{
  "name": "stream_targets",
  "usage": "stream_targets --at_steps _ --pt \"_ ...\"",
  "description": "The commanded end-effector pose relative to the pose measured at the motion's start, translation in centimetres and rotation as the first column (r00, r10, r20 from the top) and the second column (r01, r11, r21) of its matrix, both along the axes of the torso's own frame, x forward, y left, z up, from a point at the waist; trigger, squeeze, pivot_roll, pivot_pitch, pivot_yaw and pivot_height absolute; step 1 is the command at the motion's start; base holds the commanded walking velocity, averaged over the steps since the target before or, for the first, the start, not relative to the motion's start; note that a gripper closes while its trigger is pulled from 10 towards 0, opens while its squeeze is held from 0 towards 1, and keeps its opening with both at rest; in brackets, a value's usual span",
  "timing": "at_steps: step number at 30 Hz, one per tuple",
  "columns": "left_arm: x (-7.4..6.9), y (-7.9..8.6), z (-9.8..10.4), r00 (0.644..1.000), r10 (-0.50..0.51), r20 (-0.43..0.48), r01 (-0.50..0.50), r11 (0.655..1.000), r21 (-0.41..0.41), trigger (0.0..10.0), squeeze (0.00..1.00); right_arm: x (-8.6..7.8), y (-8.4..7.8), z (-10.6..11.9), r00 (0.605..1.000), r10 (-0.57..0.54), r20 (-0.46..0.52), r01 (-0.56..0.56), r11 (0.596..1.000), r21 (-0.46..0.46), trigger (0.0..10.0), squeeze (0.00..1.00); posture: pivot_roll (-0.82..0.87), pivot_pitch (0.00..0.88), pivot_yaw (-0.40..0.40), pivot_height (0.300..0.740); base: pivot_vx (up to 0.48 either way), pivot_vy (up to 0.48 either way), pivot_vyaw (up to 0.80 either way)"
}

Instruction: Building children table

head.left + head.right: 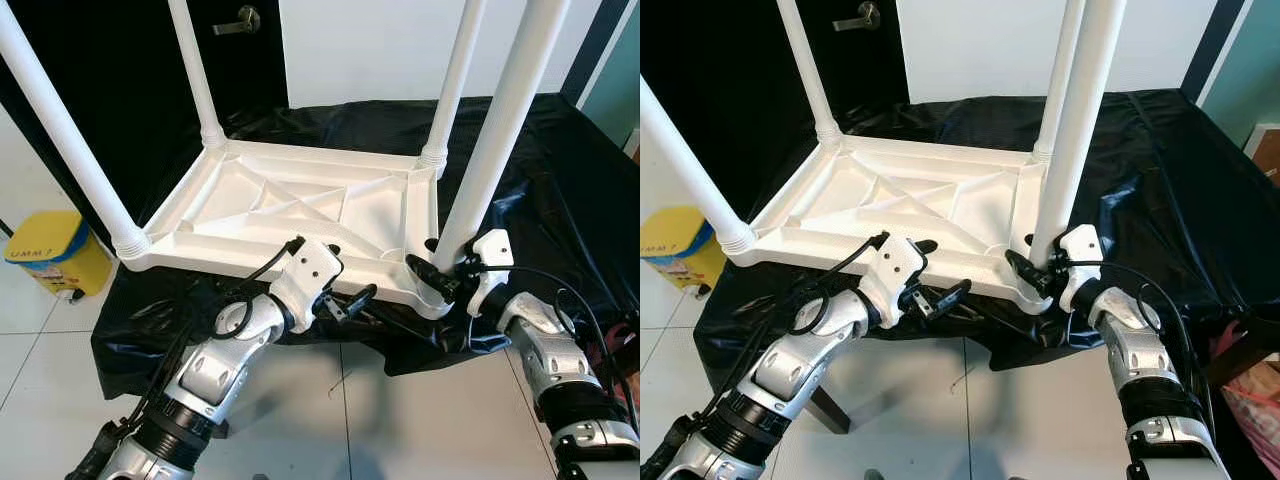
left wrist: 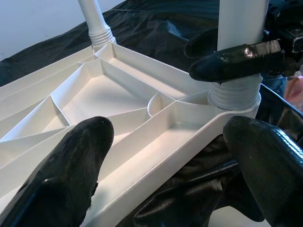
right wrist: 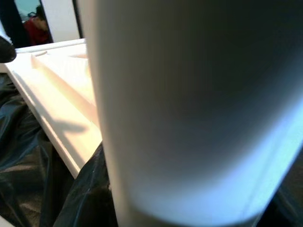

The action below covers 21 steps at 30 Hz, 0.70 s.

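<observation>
Upturned white tabletop [image 1: 300,205] on black sheet [image 1: 560,180]. Right gripper [image 1: 440,278] pinches the near-right leg [image 1: 495,130] at its base. Left gripper [image 1: 330,285], fingers spread, straddles the near rim.

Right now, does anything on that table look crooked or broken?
Nothing stands out. The table top lies upside down on the black sheet, four legs up; the right tool grips the near right leg at its base.

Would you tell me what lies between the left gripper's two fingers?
The tabletop's near rim lies between the open left gripper fingers, seen in the left wrist view.
</observation>
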State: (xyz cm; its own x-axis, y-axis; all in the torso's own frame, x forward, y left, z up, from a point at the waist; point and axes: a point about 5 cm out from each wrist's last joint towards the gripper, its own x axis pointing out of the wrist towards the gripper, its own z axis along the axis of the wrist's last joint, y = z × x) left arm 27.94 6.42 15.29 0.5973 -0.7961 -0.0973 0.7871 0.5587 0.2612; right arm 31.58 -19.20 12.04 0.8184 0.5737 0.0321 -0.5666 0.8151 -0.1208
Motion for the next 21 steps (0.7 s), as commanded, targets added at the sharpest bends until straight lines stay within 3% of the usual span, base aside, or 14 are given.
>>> stream_targets --at_steps 1,12,21 --pt "-0.1 0.0 -0.3 0.998 -0.065 -0.014 0.065 0.997 0.027 10.0 0.0 -0.6 0.0 -1.8 0.997 -0.056 -0.058 0.056 0.998 0.004 10.0 0.0 -0.03 0.0 0.02 0.74 0.0 0.0 0.0" --pt "-0.1 0.1 -0.5 1.0 -0.021 -0.017 0.022 1.0 0.014 10.0 0.0 -1.0 0.1 -2.9 0.952 -0.295 -0.077 0.295 0.956 -0.011 10.0 0.0 -0.03 0.0 0.009 0.74 0.0 0.0 0.0" --pt "0.2 0.4 -0.6 0.999 0.032 0.005 -0.032 0.999 0.021 10.0 0.0 -1.8 1.6 -3.6 0.888 -0.444 -0.118 0.451 0.892 0.039 10.0 0.0 -0.03 0.0 0.0 0.74 0.0 0.0 0.0"
